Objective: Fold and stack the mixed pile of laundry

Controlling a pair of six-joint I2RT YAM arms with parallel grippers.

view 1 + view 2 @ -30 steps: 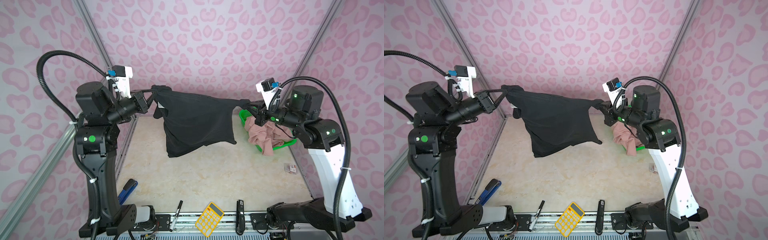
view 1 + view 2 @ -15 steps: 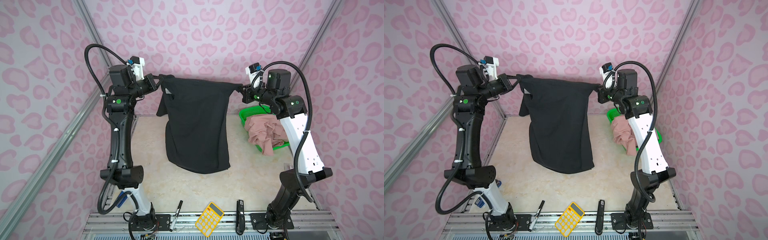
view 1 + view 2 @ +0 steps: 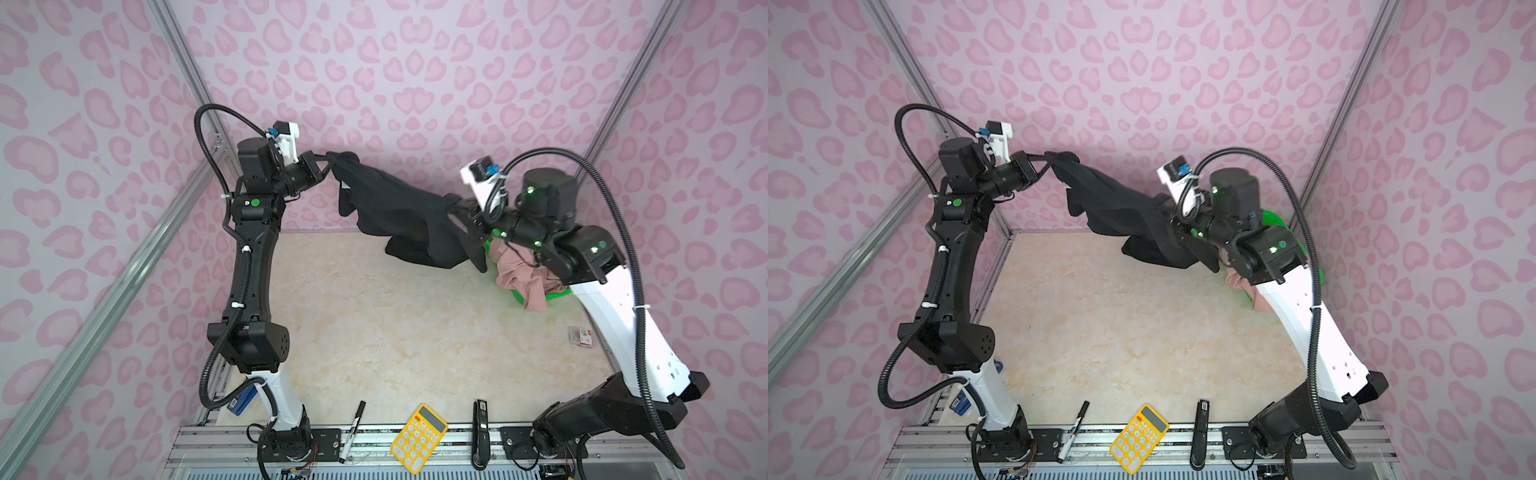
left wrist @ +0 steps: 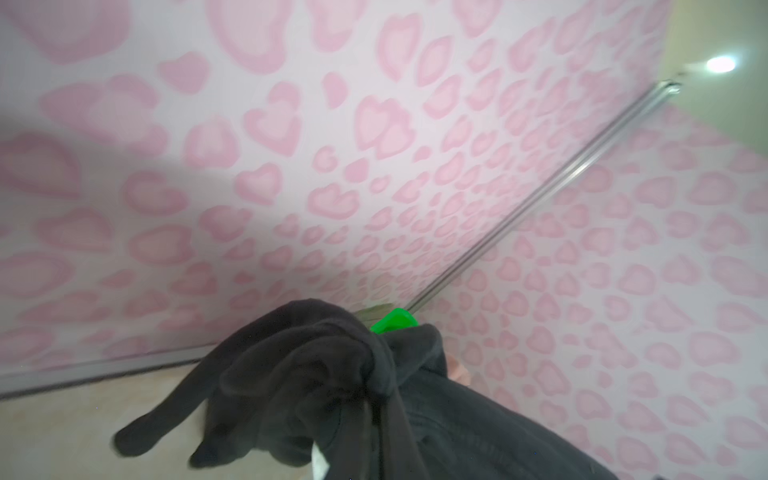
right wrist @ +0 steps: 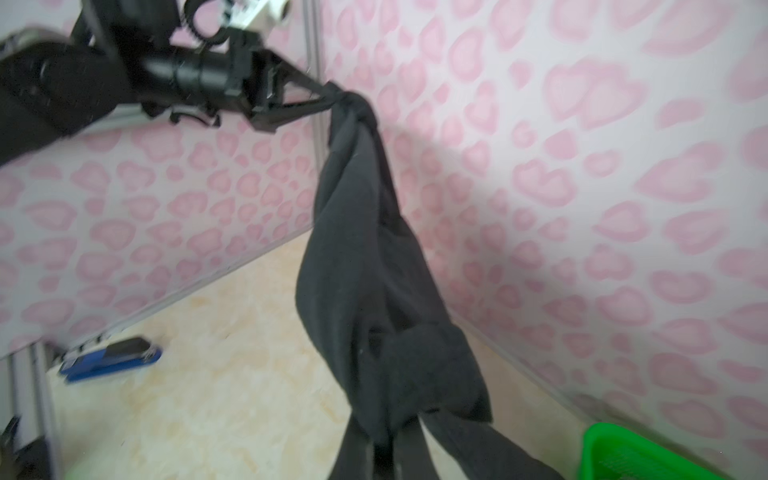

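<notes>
Here, upper left of centre, the left jaws pinch one end of the large black garment (image 3: 399, 208); it sags rightward over the worktop (image 3: 374, 332) to the right jaws, pinching its other end beside the green basket (image 3: 555, 296).

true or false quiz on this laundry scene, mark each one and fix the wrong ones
1. The left tool and right tool are both shut on the black garment. True.
2. The black garment lies spread flat on the table. False: it hangs bunched between the two tools.
3. The pink garment sits mid-table. False: it drapes over the green basket.
4. A yellow calculator lies at the front edge. True.
</notes>
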